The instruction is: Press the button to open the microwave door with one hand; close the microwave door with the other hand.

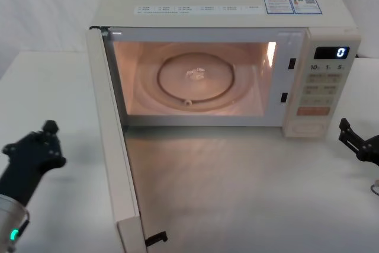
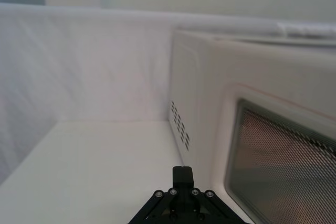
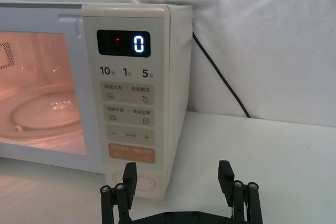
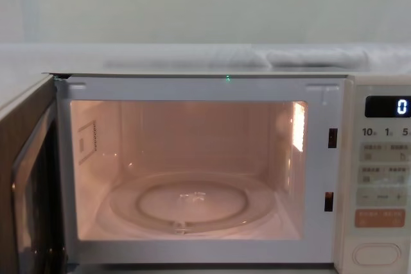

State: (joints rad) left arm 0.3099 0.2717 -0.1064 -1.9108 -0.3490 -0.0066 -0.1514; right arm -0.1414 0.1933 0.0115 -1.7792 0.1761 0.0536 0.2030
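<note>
The microwave door (image 1: pixel 112 164) stands wide open, swung out on its left hinge towards me, and the lit cavity shows behind it. Its dark window (image 2: pixel 283 166) faces my left gripper (image 1: pixel 47 131), which sits just left of the door's outer face with its fingers (image 2: pixel 182 174) together. The wide cream button (image 1: pixel 308 127) is at the bottom of the control panel, below the orange key. My right gripper (image 1: pixel 355 140) hovers open a little to the right of and in front of the button (image 3: pixel 142 184), not touching it. The chest view shows the button (image 4: pixel 376 253) and the door (image 4: pixel 26 184) edge-on.
A glass turntable (image 1: pixel 198 81) lies inside the cavity. The display (image 3: pixel 137 43) reads 0. A black power cord (image 3: pixel 220 77) runs down the white cloth behind the microwave. The door's latch hook (image 1: pixel 157 238) juts out near the table's front. White tabletop (image 3: pixel 273 145) extends right of the microwave.
</note>
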